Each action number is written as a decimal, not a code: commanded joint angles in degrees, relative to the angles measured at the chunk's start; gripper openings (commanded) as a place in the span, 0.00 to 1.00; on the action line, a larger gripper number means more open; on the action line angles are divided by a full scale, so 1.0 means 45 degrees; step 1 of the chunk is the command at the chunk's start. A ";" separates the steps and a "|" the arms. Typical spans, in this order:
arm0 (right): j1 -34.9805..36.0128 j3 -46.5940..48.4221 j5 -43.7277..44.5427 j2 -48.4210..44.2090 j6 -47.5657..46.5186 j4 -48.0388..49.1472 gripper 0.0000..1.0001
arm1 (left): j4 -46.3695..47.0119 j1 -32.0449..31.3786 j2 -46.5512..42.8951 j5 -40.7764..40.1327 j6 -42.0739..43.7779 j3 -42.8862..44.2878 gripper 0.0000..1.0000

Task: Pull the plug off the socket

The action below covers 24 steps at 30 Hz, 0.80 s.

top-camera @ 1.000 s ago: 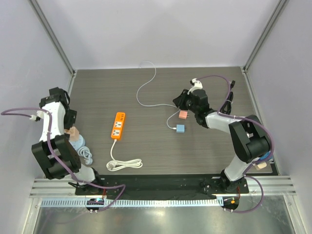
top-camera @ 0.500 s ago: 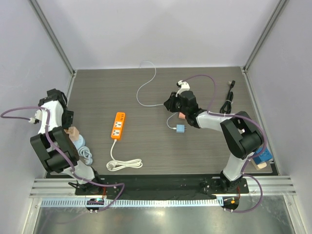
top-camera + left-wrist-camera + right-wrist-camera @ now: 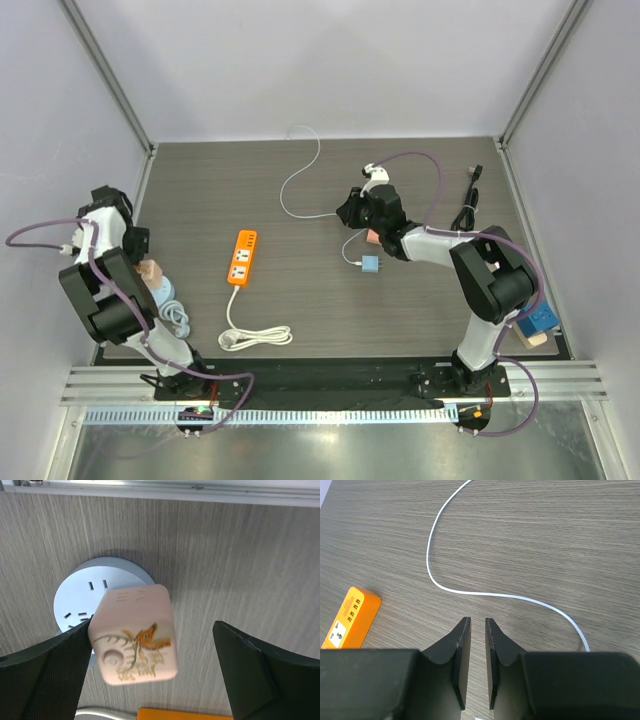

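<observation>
At the far left, the left gripper [image 3: 152, 625] hangs with its jaws wide apart around a pink cube [image 3: 135, 632] seated on the round light-blue socket [image 3: 75, 595], which is the job. Mid-table lie the orange strip [image 3: 242, 258] and a white cable [image 3: 300, 190], with bare table [image 3: 300, 310] around them. The right gripper [image 3: 475, 621], fingers nearly together on nothing, points at that cable. A blue block sits far right by the near edge, on a sliver of the beige socket [image 3: 537, 340] that the right arm mostly hides. I judge the approach nearly done: the left gripper must close its jaws on the pink plug's 2 sides. Room is tight there, between the side wall [image 3: 600, 250], the front rail [image 3: 330, 380] and the arm's own base.
</observation>
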 commanded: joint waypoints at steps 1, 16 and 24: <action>-0.0012 0.0462 0.0112 0.0015 -0.0170 0.0410 0.24 | 0.0017 0.0060 0.0888 0.0301 -0.0104 0.0428 1.00; 0.0085 0.0657 -0.0005 0.0191 -0.0072 0.0312 0.24 | 0.2417 0.0060 -0.0476 0.1607 0.0793 -0.1621 0.68; 0.0398 0.0813 0.0131 0.0093 -0.0150 0.0214 0.24 | 0.3981 -0.0603 -0.0634 0.2840 0.2238 -0.2053 0.22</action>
